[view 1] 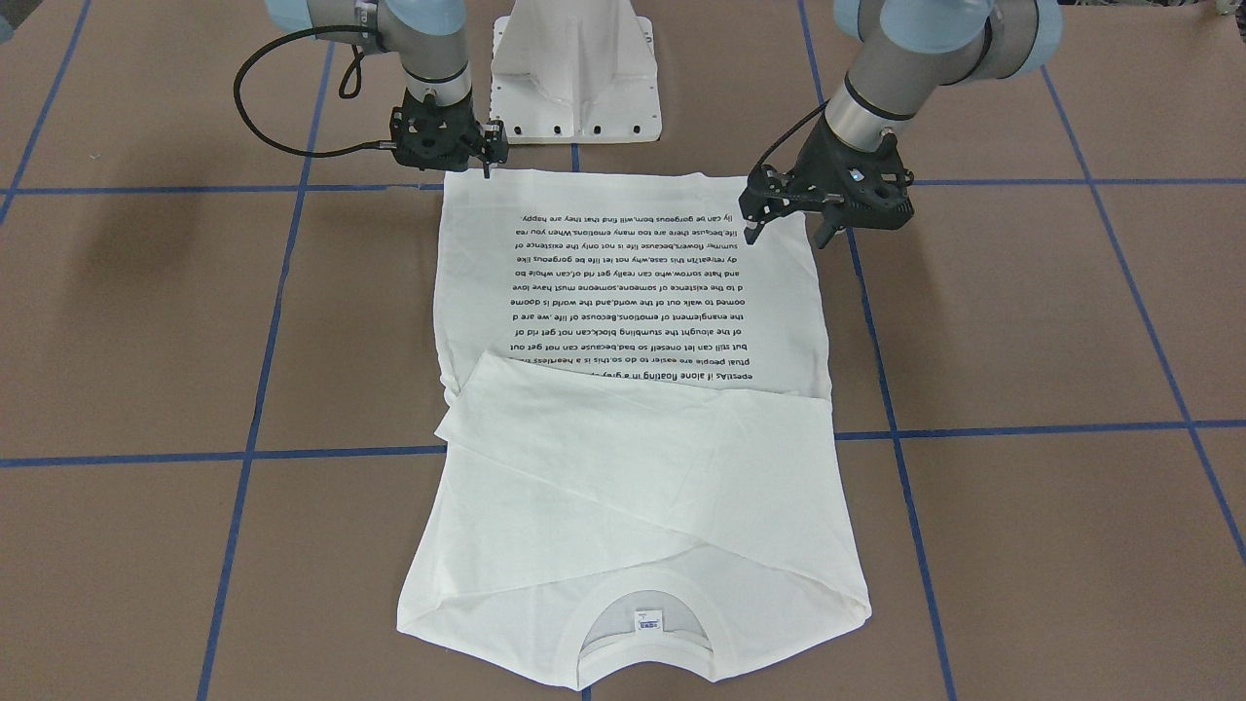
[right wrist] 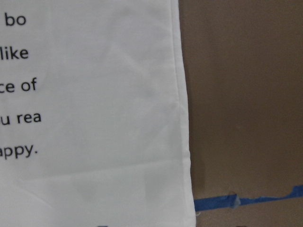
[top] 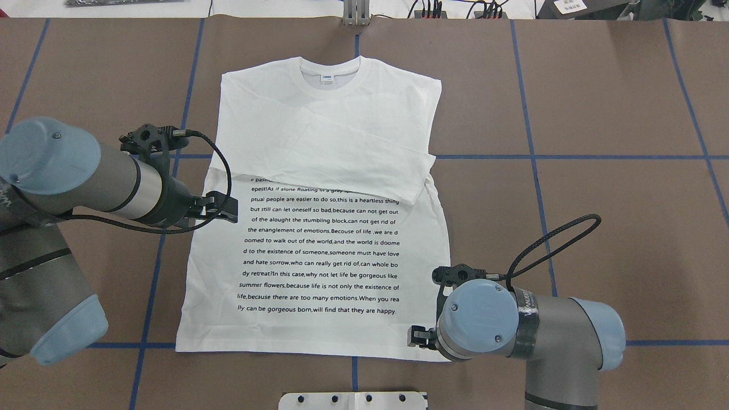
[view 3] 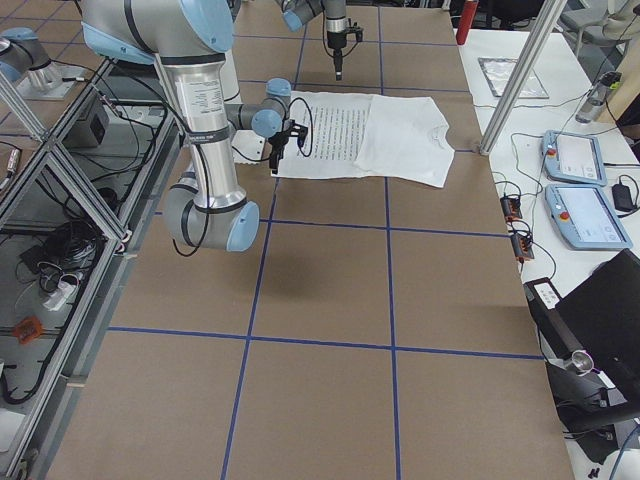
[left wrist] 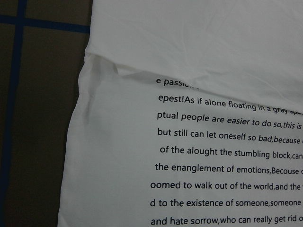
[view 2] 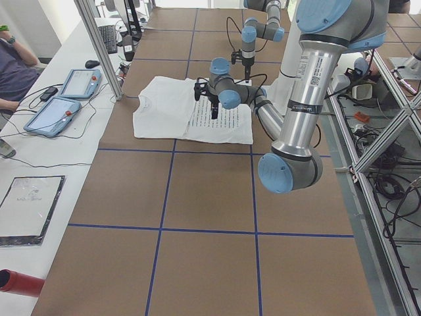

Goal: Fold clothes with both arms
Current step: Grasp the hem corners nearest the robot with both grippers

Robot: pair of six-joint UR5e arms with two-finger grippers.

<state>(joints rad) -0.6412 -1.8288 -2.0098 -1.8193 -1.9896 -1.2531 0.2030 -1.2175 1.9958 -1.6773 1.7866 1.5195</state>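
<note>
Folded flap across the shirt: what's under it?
The flap lies on the T-shirt, covering the top of the text block. Lower lines show fully; those beneath it are hidden.

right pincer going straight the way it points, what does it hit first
Probably the T-shirt near its hem corner; the right pincer hangs at the edge, so possibly bare table.

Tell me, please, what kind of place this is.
Probably a robotics lab: two UR5e arms over a brown table marked with blue tape, teach pendants on a side bench, and an aluminium frame.
</note>
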